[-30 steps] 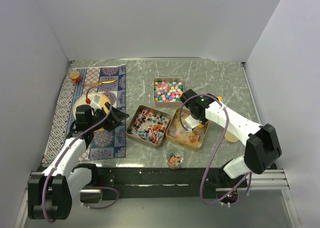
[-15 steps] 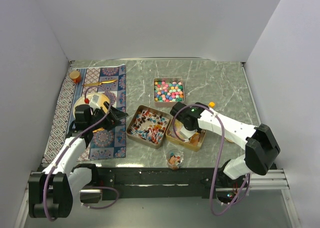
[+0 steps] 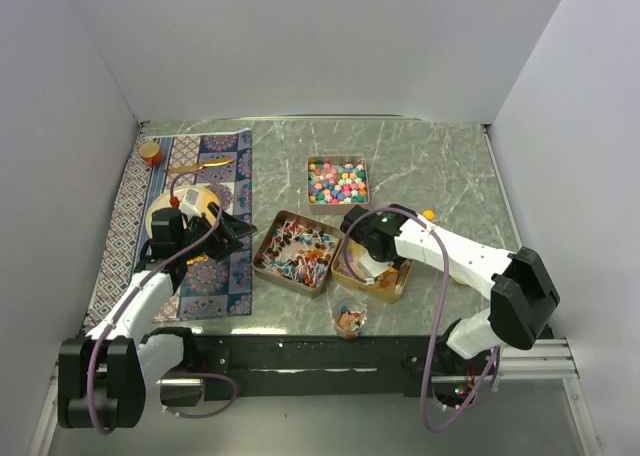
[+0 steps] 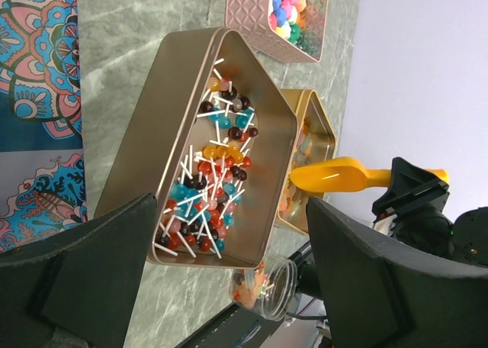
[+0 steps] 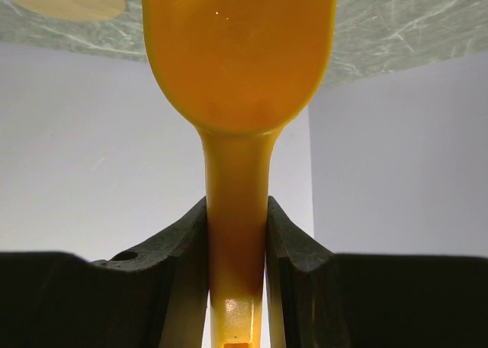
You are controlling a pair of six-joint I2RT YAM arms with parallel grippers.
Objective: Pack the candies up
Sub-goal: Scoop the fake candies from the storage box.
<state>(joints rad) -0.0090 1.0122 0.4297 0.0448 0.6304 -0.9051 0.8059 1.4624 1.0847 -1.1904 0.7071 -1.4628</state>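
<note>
The left tool [image 3: 232,230] hangs open over the mat [image 3: 215,286], just left of the lollipop tin [image 4: 145,180]. A few candies [image 4: 245,293] already sit in the jar [image 4: 284,278] at the surface's near edge. The right tool [image 3: 368,256], clamped on the scoop [image 5: 238,50] handle, has swung left and nearer within the last second. It now hovers over the squares tin [image 3: 400,284], probably ready to dig. Puffy stars [image 3: 337,180] wait farther back.

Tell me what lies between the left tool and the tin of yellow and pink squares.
The tin of red, blue and white candies lies there, right beside the squares' tin; the top view shows it best.
</note>
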